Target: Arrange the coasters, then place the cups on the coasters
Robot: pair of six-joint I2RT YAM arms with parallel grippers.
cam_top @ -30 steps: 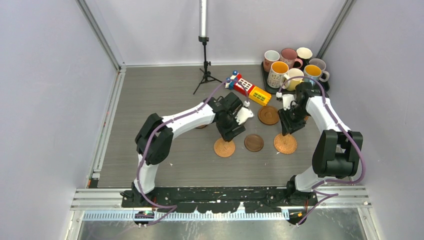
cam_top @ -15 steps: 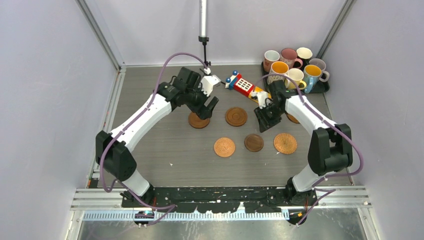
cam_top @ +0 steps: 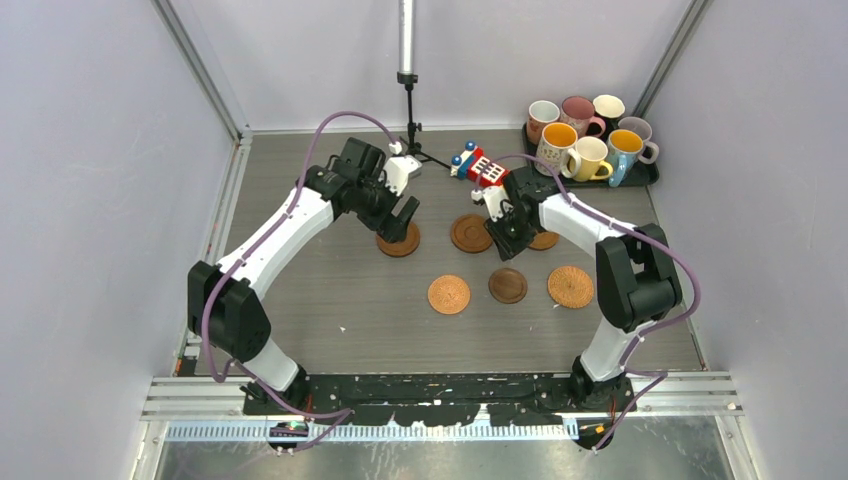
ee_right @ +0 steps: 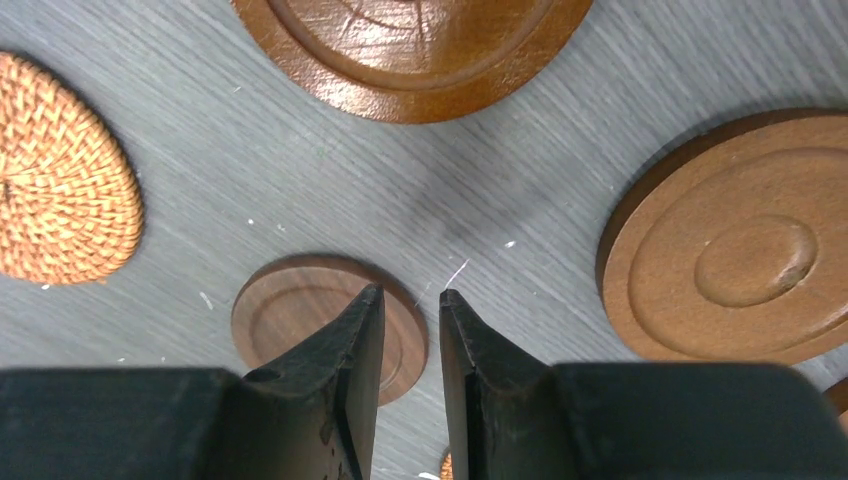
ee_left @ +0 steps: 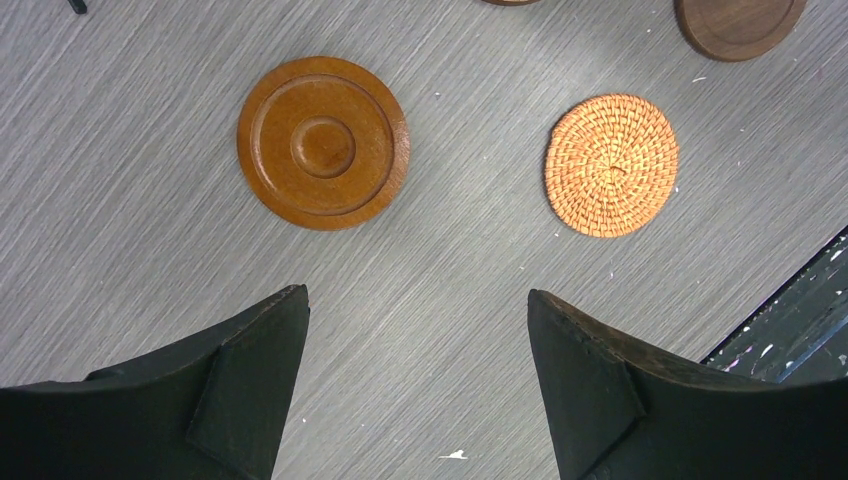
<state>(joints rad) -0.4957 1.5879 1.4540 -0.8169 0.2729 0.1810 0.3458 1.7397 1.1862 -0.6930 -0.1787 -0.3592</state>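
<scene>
Seven coasters lie on the table: brown wood ones, two orange woven ones and a darker one. My left gripper hovers open over the left brown coaster, with nothing between its fingers. My right gripper hangs between two brown coasters, its jaws a narrow gap apart and empty, above the dark coaster. Several cups stand together at the back right.
The cups sit on a black tray in the back right corner. A red and yellow toy block lies just behind the right gripper. A black tripod stands at the back centre. Grey walls close in both sides.
My left arm swung from the table's centre to the back left and its gripper opened wide. My right gripper moved left from the right woven coaster and its jaws narrowed. Brown coasters have not shifted.
</scene>
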